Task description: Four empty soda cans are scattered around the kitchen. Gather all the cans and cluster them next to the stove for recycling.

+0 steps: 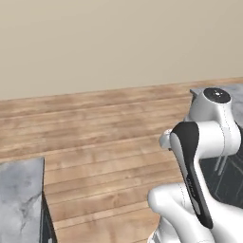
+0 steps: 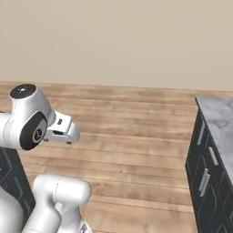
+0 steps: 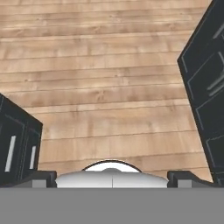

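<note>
The soda cans and the stove are out of view. In the hand view my gripper [image 3: 112,177] points down at bare wooden floor. Its two dark fingertips [image 3: 43,177] stand far apart at the bottom corners, open, with nothing between them. The white arm [image 1: 199,142] is folded up over the base, and its wrist [image 2: 61,129] juts forward above the floor.
Wooden plank floor [image 1: 104,142] runs to a beige wall [image 1: 118,38]. A dark cabinet block with a grey marble top [image 2: 218,118] stands on the right and another marble-topped one [image 1: 19,199] on the left. Dark cabinet fronts [image 3: 205,87] flank the floor in the hand view.
</note>
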